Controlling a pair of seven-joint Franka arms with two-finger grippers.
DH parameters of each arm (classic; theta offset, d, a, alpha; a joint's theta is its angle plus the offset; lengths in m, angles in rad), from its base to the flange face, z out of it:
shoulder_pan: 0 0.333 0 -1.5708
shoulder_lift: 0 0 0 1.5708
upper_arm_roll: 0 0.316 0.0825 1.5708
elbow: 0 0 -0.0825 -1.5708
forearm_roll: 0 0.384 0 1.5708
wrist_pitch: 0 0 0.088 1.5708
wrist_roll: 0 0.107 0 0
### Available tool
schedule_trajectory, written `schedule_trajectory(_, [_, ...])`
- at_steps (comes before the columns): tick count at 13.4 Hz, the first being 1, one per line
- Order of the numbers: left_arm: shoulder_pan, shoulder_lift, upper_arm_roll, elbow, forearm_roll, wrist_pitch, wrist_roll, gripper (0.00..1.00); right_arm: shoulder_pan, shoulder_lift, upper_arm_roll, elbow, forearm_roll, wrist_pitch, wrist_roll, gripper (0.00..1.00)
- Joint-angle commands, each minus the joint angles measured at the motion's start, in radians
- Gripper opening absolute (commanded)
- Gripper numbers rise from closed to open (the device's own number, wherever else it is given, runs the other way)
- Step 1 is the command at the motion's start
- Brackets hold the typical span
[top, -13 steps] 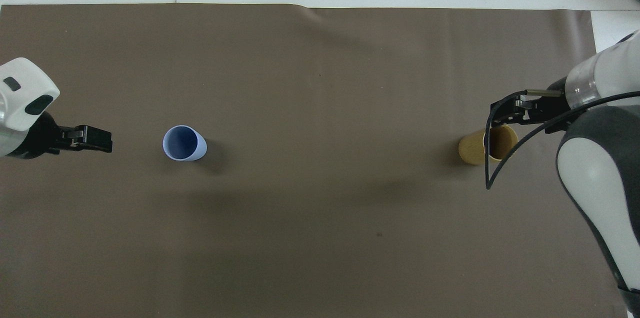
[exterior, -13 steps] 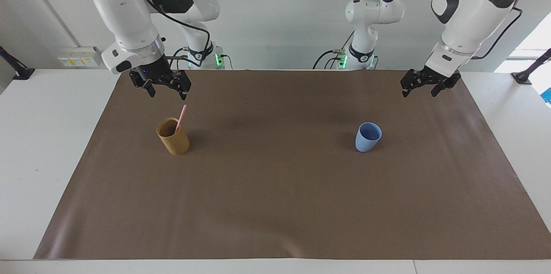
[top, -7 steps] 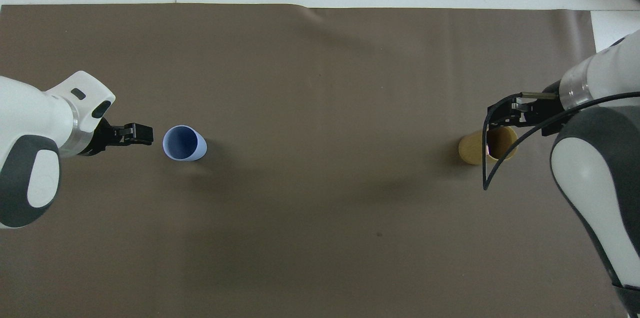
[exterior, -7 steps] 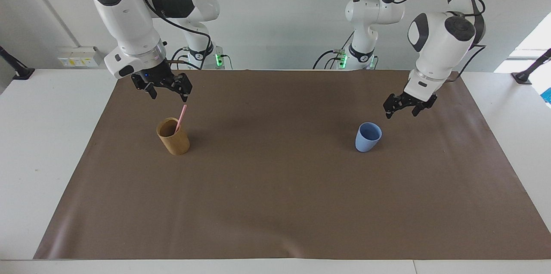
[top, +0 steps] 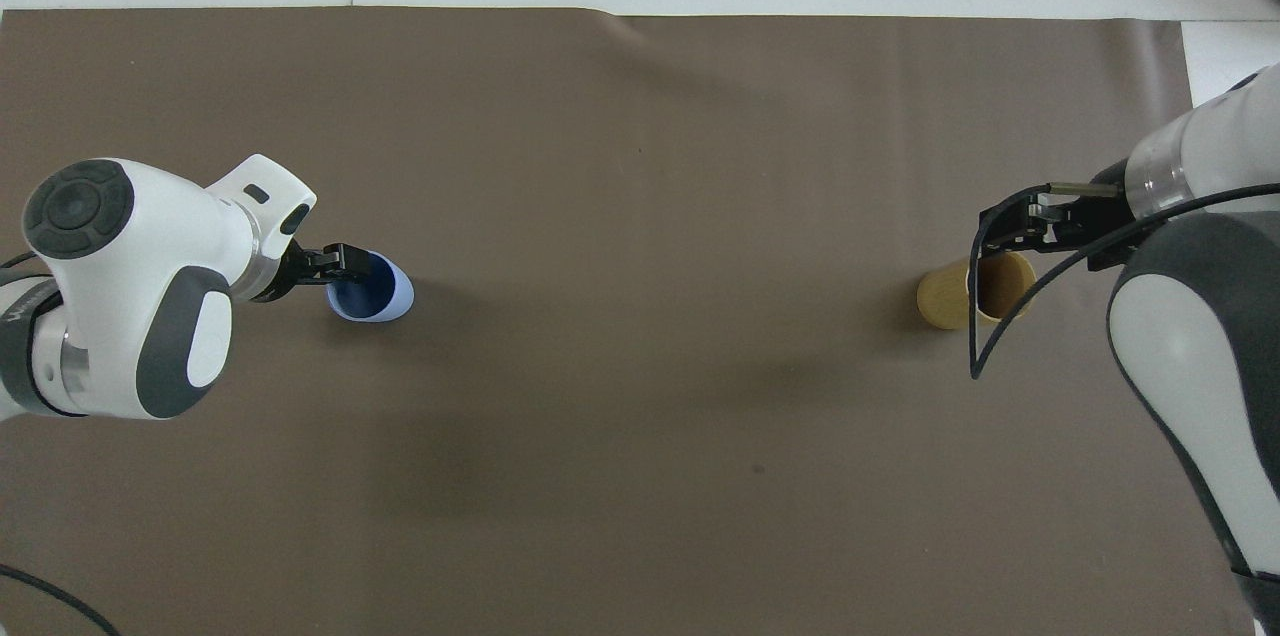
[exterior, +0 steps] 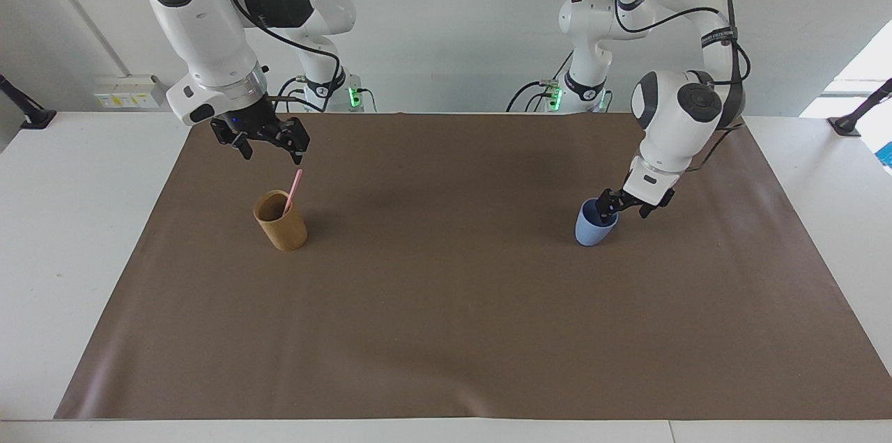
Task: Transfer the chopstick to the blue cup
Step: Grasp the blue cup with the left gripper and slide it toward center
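No label or writing that I can read on either cup. The tan cup [exterior: 280, 221] stands on the brown mat [exterior: 446, 331] toward my right arm's end of the bench, and the chopstick [exterior: 293, 191] is in it, leaning against the rim with its pink upper end poking out on the side nearer to me. The blue cup [exterior: 595, 221] sits well apart from the tan cup, toward my left arm's end of the mat, at about the same depth, and the part of its inside I can see holds nothing.

My right gripper [exterior: 263, 142] hangs over the tan cup, just above the chopstick's top end and clear of it, jaws spread open, gripping nothing. My left gripper [exterior: 625, 204] is down at the blue cup's rim, on the side away from the tan cup; its jaws are open too, and I cannot tell whether a fingertip touches the rim.
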Motion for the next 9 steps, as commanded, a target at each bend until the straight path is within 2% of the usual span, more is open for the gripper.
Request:
schedule_trajectory(1, [-0.010, -0.019, 0.010, -0.052, -0.004, 0.058, -0.007, 1.00, -0.017, -0.011, 0.006, -0.006, 0.014, 0.011, -0.018, 1.00])
schedule_trajectory(3, [-0.014, -0.020, 0.010, -0.054, -0.005, 0.043, -0.036, 0.33, -0.017, -0.011, 0.005, -0.006, 0.014, 0.012, -0.015, 1.00])
schedule_trajectory(4, [-0.016, -0.020, 0.008, -0.052, -0.005, 0.032, -0.068, 0.04, -0.018, -0.011, 0.003, -0.006, 0.014, 0.012, -0.015, 1.00])
schedule_trajectory(5, [-0.016, -0.019, 0.008, -0.046, -0.005, 0.021, -0.072, 0.00, -0.018, -0.011, 0.000, -0.006, 0.014, 0.012, -0.015, 1.00])
schedule_trajectory(9, [-0.024, -0.011, 0.005, -0.022, -0.005, 0.006, -0.064, 0.00, -0.018, -0.011, -0.001, -0.006, 0.014, 0.012, -0.016, 1.00])
